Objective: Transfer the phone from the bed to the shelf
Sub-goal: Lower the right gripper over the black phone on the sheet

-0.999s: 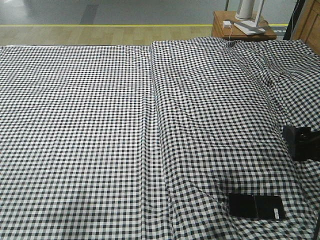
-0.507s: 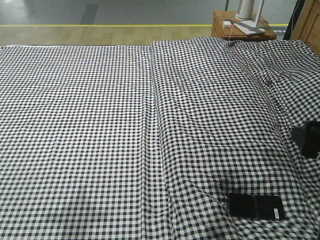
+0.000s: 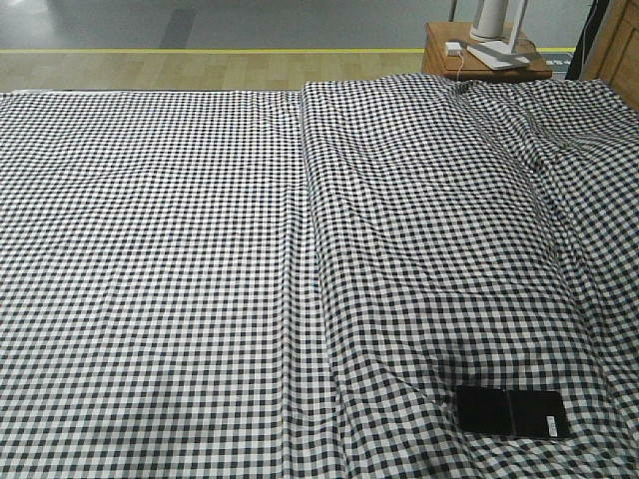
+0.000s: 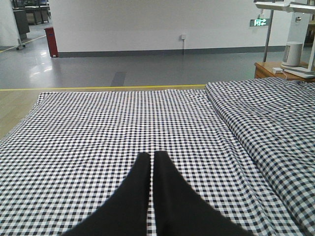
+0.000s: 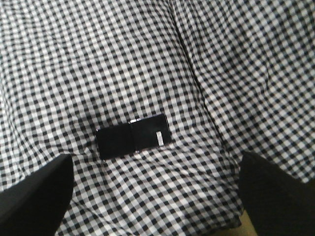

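The black phone (image 3: 513, 412) lies flat on the gingham bed (image 3: 200, 249) near its front right corner, a white sticker at its right end. In the right wrist view the phone (image 5: 133, 136) rests on the checked sheet above and between the wide-apart fingers of my right gripper (image 5: 155, 189), which hovers open and apart from it. My left gripper (image 4: 150, 160) is shut with nothing in it, held level short of the bed's front edge. No gripper shows in the front view. The shelf is out of view.
A reddish-brown nightstand (image 3: 479, 62) with a white device on top stands beyond the bed's far right corner. A raised fold of the sheet (image 3: 305, 200) runs down the middle. Grey floor with a yellow line (image 3: 200, 50) lies behind. A wooden panel (image 3: 621, 50) shows at the right edge.
The dark right arm at the right edge of the front view has slid rightward and out of the frame. The phone has not moved.
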You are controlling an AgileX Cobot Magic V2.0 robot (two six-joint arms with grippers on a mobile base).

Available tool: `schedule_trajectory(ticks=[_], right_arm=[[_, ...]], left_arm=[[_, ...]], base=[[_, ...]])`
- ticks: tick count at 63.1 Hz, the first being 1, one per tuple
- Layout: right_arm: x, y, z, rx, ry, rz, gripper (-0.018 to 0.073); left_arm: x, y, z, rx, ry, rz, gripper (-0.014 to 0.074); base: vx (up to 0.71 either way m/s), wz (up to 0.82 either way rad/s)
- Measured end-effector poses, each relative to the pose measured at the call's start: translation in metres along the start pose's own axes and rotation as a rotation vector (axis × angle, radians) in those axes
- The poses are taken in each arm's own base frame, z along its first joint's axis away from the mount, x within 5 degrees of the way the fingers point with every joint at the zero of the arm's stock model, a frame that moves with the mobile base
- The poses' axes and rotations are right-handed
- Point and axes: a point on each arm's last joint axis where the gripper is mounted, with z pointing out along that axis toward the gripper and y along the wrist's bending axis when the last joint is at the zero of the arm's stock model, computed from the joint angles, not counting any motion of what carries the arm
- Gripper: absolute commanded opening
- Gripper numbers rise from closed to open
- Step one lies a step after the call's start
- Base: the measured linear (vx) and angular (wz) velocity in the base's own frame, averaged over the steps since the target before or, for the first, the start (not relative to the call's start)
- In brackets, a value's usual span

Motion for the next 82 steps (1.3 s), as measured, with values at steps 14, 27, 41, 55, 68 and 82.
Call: schedule_trajectory(ticks=[14, 27, 41, 55, 68, 82], right_arm=[[-0.007, -0.022, 0.048, -0.014, 0.129, 0.030, 0.0627], [-0.009, -0.050, 0.099, -0.010, 0.217, 0.032, 0.0617], [-0.025, -0.084, 0.154, -0.085, 0.348, 0.073, 0.0606], [-0.038, -0.106, 0.199, -0.231, 0.429, 0.078, 0.0596], [-0.030, -0.114, 0.244, -0.303, 0.480, 0.030, 0.0595], [0.005, -0.112, 0.300, -0.443, 0.537, 0.007, 0.0595]], left_arm=[[0.000, 0.000, 0.000, 0.000, 0.000, 0.000, 0.0001], [0.000, 0.000, 0.000, 0.000, 0.000, 0.000, 0.0001], [0.000, 0.000, 0.000, 0.000, 0.000, 0.000, 0.0001], [0.000, 0.000, 0.000, 0.000, 0.000, 0.000, 0.0001], [0.000, 0.000, 0.000, 0.000, 0.000, 0.000, 0.0001], [0.000, 0.000, 0.000, 0.000, 0.000, 0.000, 0.0001]], base=[[0.00, 0.00], [0.00, 0.00], [0.00, 0.00], [0.00, 0.00], [0.00, 0.00], [0.00, 0.00]])
